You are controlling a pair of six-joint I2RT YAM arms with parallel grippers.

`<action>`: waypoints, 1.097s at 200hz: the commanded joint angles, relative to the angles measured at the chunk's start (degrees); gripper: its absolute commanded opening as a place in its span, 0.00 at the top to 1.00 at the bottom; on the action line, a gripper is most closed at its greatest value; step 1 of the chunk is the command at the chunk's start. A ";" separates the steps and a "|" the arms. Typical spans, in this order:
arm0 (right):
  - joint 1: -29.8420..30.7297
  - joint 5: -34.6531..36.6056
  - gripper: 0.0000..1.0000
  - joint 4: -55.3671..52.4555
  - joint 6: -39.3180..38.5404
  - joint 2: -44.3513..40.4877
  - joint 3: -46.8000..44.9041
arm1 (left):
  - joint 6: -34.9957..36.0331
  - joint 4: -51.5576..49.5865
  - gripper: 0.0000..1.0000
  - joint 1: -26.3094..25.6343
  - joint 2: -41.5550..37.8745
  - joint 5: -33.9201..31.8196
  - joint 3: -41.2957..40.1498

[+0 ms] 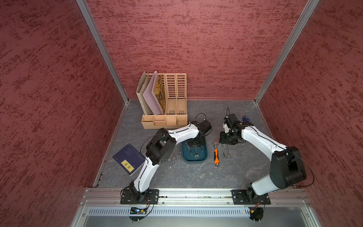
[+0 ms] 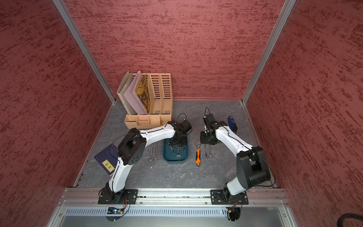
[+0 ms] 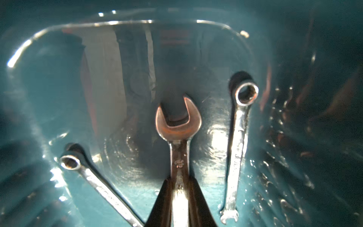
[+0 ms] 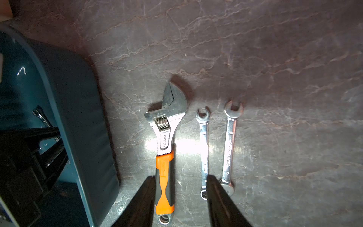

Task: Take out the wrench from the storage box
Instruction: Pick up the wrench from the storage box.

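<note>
Grasp step. My left gripper (image 3: 179, 181) pinched tight on shank of middle wrench (image 3: 177, 121), wrench not yet out of box (image 3: 39, 102). My right gripper (image 4: 180, 176) half open, empty, over table (image 4: 275, 78). Next: lift straight up, clear rim, miss side wrenches (image 3: 238, 145).

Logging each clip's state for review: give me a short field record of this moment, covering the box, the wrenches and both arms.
storage box: three wrenches inside
left gripper: in the box, jaws shut on the middle wrench
side wrenches: two, ungripped
right gripper: jaws open, empty, above the table
on table below it: adjustable wrench, two small wrenches
status: wrench gripped, not yet out of box
</note>
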 commanded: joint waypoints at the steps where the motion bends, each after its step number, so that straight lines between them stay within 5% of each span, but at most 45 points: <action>1: -0.43 -0.67 0.53 -0.55 0.19 -1.39 0.14 | 0.93 0.19 0.85 0.40 -1.75 0.59 -1.19; 145: -0.38 -0.69 0.53 -1.68 0.20 -2.61 0.96 | 5.04 -4.88 0.88 3.91 -10.27 -0.16 0.15; 219: -0.29 1.57 0.54 -3.71 -0.23 -3.84 2.27 | 10.09 -7.95 0.88 9.96 -19.24 -1.14 -1.94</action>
